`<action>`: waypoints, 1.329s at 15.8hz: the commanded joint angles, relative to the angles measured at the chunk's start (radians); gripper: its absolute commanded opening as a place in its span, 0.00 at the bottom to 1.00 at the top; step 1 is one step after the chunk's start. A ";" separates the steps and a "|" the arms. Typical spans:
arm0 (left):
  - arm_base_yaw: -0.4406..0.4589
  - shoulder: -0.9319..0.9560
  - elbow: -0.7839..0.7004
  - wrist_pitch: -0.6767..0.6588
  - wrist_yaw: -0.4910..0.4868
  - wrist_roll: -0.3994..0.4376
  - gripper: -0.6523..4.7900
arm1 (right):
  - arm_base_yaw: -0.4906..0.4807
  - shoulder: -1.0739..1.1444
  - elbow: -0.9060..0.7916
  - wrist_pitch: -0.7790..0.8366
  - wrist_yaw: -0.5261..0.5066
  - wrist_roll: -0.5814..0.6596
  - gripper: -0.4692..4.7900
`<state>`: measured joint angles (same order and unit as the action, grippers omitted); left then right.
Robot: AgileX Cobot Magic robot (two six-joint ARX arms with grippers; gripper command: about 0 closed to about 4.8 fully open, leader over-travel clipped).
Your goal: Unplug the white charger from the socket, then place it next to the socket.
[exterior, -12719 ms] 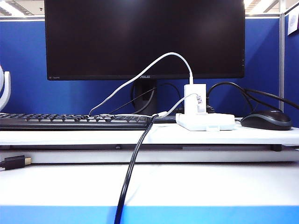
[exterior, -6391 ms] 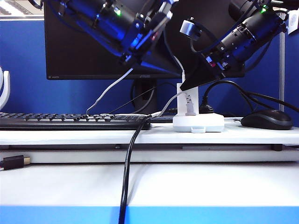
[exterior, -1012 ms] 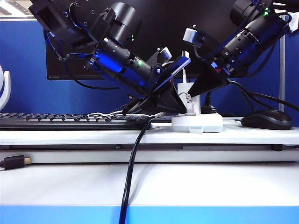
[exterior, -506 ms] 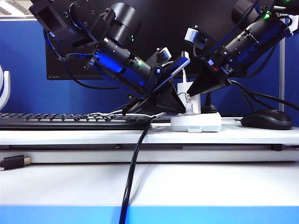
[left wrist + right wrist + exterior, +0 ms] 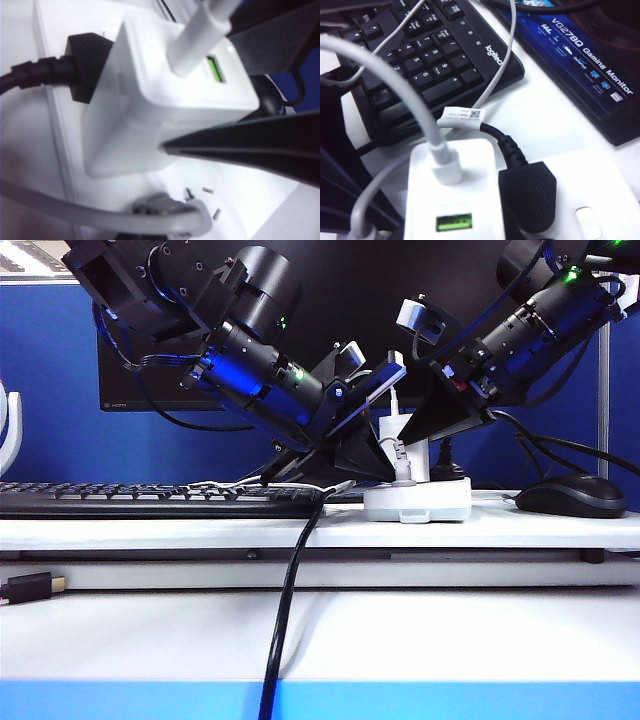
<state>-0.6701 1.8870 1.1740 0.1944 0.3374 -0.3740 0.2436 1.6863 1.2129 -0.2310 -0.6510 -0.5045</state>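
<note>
A thick black cable (image 5: 285,630) runs from the near edge of the white desk (image 5: 320,640) up onto a raised white shelf (image 5: 200,532), with a small black connector (image 5: 30,587) lying at the far left under the shelf. On the shelf, a black Logitech keyboard (image 5: 150,500) lies to the left and a black computer mouse (image 5: 570,498) to the right. Between them sits the socket (image 5: 418,502), a flat white power strip. The white charger (image 5: 412,445) stands upright in it, plugged in, with a thin white cable (image 5: 427,115) rising from its top beside a green port (image 5: 453,221). A round black plug (image 5: 527,195) sits in the strip just beside the charger. The left gripper (image 5: 375,435) reaches down from the upper left to the charger; in the left wrist view one dark finger (image 5: 250,145) lies against the charger's side and another shows at its far side, so the right gripper's claw straddles the charger, though whether it presses on it cannot be told. The right gripper (image 5: 440,420) comes down from the upper right to the charger's other side; its claw is partway open. Behind stands a dark monitor (image 5: 400,300), and behind that a blue partition (image 5: 50,420).
</note>
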 commanded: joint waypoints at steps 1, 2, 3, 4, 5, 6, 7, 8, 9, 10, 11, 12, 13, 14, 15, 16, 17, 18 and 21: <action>-0.008 0.014 -0.003 -0.043 0.004 0.007 0.11 | 0.008 -0.024 0.018 0.136 -0.128 0.050 0.11; -0.008 0.014 -0.003 -0.045 0.005 0.007 0.11 | 0.009 -0.025 0.018 0.130 -0.125 0.022 0.10; -0.008 0.014 -0.003 -0.048 0.008 0.007 0.11 | 0.012 -0.025 0.018 0.135 -0.138 0.048 0.10; -0.008 0.014 -0.003 -0.052 0.008 0.008 0.11 | 0.011 -0.025 0.018 0.152 -0.163 0.096 0.10; -0.008 0.014 -0.003 -0.057 0.008 0.008 0.11 | 0.011 -0.025 0.018 0.161 -0.163 0.103 0.10; -0.008 0.014 -0.003 -0.058 0.008 0.008 0.11 | 0.011 -0.034 0.018 0.154 -0.121 0.034 0.10; -0.008 0.014 -0.003 -0.058 0.008 0.008 0.11 | 0.013 -0.037 0.018 0.166 -0.107 0.043 0.09; -0.008 0.014 -0.003 -0.058 0.008 0.008 0.11 | 0.013 -0.037 0.018 0.188 -0.127 0.097 0.09; -0.008 0.014 -0.003 -0.058 0.007 0.008 0.11 | 0.011 -0.037 0.018 0.204 -0.135 0.119 0.09; -0.008 0.014 -0.003 -0.058 0.007 0.008 0.11 | 0.009 -0.037 0.018 0.204 -0.122 0.080 0.09; -0.009 0.014 -0.003 -0.058 0.007 0.008 0.11 | 0.010 -0.039 0.018 0.198 -0.082 0.032 0.09; -0.009 0.014 -0.003 -0.058 0.008 0.008 0.11 | 0.011 -0.039 0.018 0.199 -0.088 0.059 0.09; -0.009 0.014 -0.003 -0.058 0.008 0.008 0.11 | 0.011 -0.039 0.018 0.202 -0.095 0.112 0.09; -0.009 0.014 -0.003 -0.058 0.007 0.008 0.11 | 0.010 -0.039 0.018 0.198 -0.095 0.126 0.09; -0.009 0.014 -0.003 -0.058 0.007 0.008 0.11 | 0.006 -0.040 0.018 0.187 -0.082 0.077 0.09; -0.010 0.014 -0.003 -0.059 0.008 0.008 0.11 | 0.010 -0.047 0.018 0.153 -0.071 -0.036 0.09; -0.011 0.014 -0.003 -0.059 0.008 0.008 0.11 | 0.015 -0.049 0.018 0.155 -0.074 -0.004 0.09; -0.011 0.014 -0.003 -0.059 0.008 0.008 0.11 | 0.015 -0.048 0.018 0.162 -0.098 0.032 0.09; -0.011 0.014 -0.004 -0.064 0.008 0.008 0.11 | 0.015 -0.056 0.018 0.158 -0.056 -0.073 0.09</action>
<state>-0.6724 1.8866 1.1778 0.1951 0.3363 -0.3740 0.2462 1.6695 1.2030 -0.2008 -0.6403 -0.5407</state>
